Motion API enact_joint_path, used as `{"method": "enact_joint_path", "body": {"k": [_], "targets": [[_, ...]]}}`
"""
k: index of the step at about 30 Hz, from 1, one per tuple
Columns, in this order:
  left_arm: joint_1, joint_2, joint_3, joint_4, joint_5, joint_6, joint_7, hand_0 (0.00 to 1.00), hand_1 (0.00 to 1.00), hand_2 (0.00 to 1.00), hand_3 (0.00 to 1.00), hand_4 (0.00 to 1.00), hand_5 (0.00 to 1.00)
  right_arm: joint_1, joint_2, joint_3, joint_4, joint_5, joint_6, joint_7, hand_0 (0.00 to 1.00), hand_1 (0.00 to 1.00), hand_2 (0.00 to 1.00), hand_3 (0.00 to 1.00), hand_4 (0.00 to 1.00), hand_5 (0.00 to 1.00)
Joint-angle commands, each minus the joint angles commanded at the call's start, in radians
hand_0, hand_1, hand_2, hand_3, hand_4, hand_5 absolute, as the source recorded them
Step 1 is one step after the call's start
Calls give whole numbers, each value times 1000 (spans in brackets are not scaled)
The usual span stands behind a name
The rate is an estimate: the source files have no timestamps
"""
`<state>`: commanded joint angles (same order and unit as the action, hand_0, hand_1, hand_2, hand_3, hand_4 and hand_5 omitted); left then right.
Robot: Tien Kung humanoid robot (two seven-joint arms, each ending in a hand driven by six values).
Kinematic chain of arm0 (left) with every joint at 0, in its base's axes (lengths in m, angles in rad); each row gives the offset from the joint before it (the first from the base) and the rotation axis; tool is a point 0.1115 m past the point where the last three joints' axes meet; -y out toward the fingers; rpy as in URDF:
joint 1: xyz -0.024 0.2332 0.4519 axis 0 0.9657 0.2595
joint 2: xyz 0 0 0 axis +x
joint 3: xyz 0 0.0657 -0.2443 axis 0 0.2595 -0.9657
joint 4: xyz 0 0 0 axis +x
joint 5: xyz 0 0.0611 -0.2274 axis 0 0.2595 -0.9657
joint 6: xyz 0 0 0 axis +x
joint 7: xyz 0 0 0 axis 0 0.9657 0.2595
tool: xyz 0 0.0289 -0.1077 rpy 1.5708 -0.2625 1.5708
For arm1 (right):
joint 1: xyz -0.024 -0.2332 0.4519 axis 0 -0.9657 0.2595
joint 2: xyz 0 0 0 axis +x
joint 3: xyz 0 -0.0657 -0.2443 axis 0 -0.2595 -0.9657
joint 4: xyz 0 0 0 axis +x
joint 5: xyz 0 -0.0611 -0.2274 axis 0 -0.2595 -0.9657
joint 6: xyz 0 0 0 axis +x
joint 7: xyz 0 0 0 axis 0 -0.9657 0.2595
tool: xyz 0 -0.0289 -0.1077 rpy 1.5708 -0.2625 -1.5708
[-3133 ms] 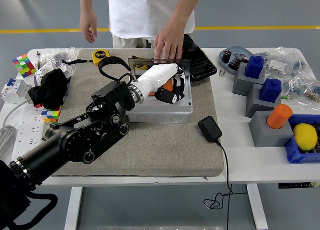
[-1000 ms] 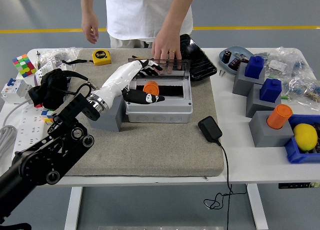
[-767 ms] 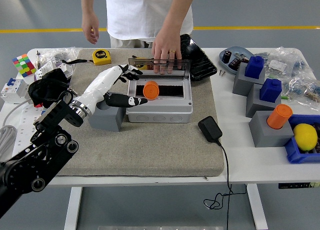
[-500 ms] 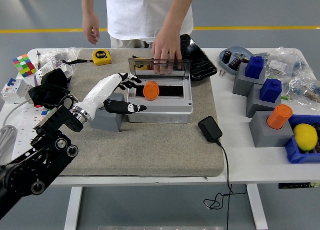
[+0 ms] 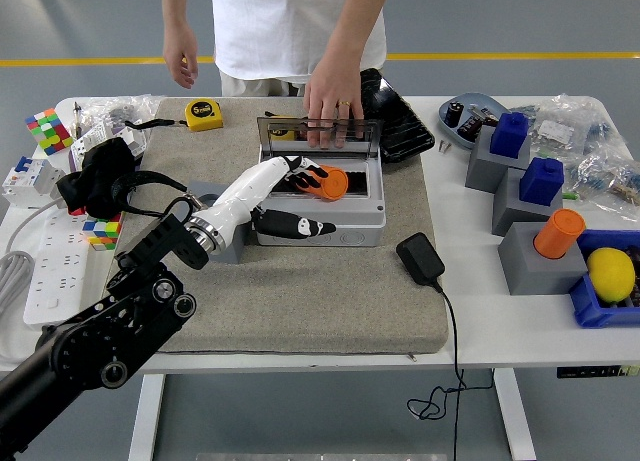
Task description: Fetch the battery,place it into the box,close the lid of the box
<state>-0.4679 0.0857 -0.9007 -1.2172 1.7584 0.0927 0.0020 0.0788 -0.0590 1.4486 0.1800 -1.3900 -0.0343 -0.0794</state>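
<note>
An orange cylindrical battery (image 5: 331, 184) lies tilted inside the open grey box (image 5: 320, 237) on the felt mat. The box's clear lid (image 5: 285, 131) stands upright at the back, and a person's hand (image 5: 330, 99) rests on its top edge. My left hand (image 5: 312, 199), white with black fingers, reaches into the box from the left. Its fingers are spread and the fingertips (image 5: 308, 174) lie right against the battery's left side. The thumb (image 5: 300, 224) stretches along the box's front wall. Nothing is grasped. My right arm is out of view.
A grey block (image 5: 206, 194) sits left of the box, mostly behind my wrist. A black charger (image 5: 420, 258) with its cable lies right of the box. A tape measure (image 5: 202, 112) and black tray (image 5: 396, 118) lie behind. Grey blocks (image 5: 530, 256) and a blue bin (image 5: 600, 306) crowd the right side.
My left hand drew back out of the box to the left, then came forward again to the battery. The battery now sits further right and tilted. The person's hand stays on the lid.
</note>
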Motion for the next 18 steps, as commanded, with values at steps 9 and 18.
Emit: {"method": "enact_joint_path", "body": {"k": [9,18], "targets": [[-61,-86,28,80,-71,14,-44,552,634,642,681,998,337,1,1,-13,0,12,0,1,641,635,668,586,998,566],[-93,-86,-20,37,-21,43,-77,549,636,644,678,998,336,-4,1,-3,0,1,1,-2,640,635,668,585,998,567]]}}
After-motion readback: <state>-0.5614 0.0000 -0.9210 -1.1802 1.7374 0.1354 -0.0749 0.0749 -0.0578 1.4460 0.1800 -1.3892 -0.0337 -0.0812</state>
